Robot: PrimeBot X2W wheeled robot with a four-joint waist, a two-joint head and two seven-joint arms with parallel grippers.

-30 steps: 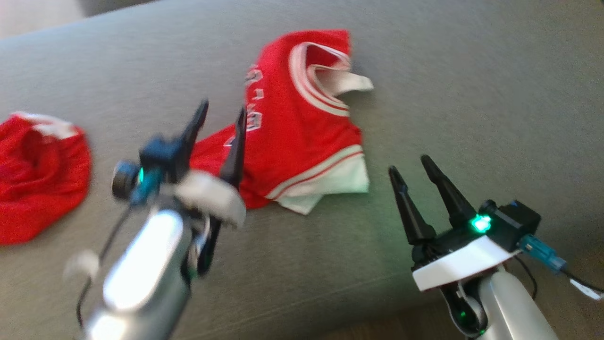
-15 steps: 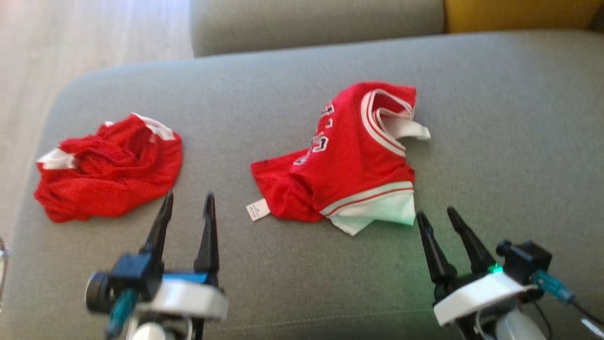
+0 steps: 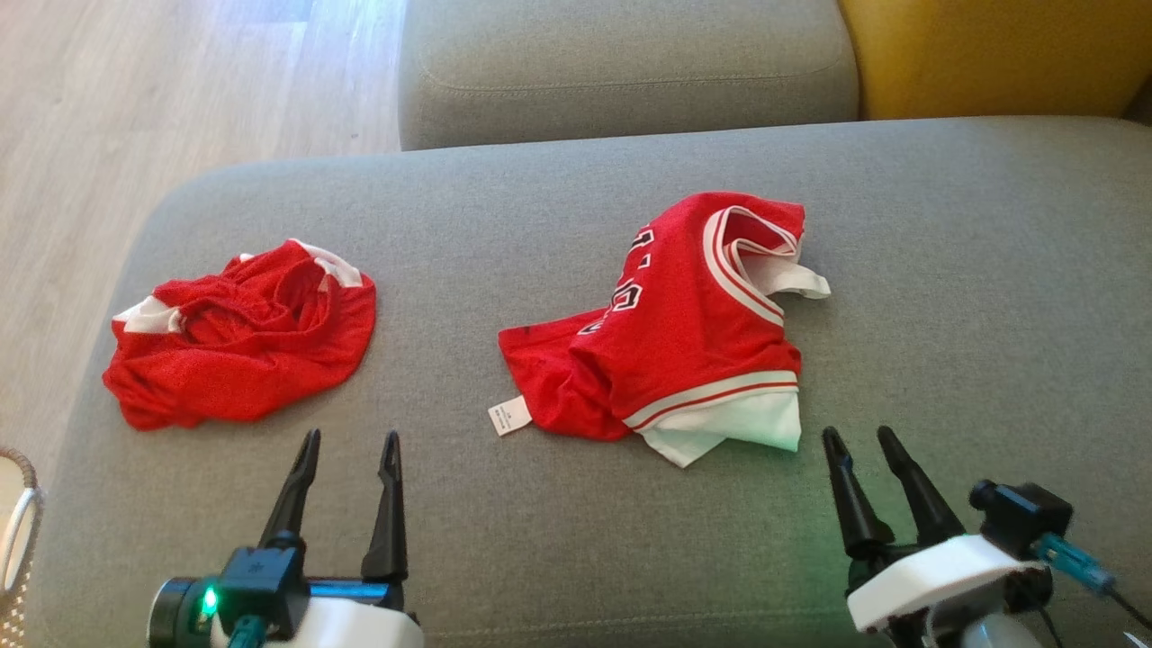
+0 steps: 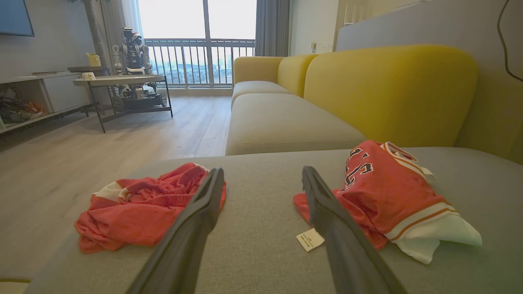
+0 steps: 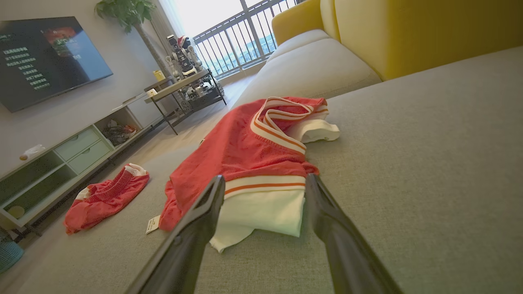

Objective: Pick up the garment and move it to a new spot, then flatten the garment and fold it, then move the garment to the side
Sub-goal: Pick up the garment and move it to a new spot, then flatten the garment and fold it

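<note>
- Grey sofa seat (image 3: 576, 540) is carrying two red garments, with a yellow backrest (image 3: 990, 54) rising behind.
- Red jersey (image 3: 693, 333) is lying crumpled mid-seat, its white hem facing the robot.
- Red shorts (image 3: 243, 346) are lying bunched, well apart to the left.
- Left gripper (image 3: 351, 438) is hovering with its jaws spread, empty.
- Right gripper (image 3: 857, 434) is hovering just beside the hem, its jaws spread, holding nothing.

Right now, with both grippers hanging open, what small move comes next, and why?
Probably ease the right gripper forward to the crumpled red-and-white jersey: its white hem lies just past those open jaws, untouched on the grey sofa cushion.
</note>
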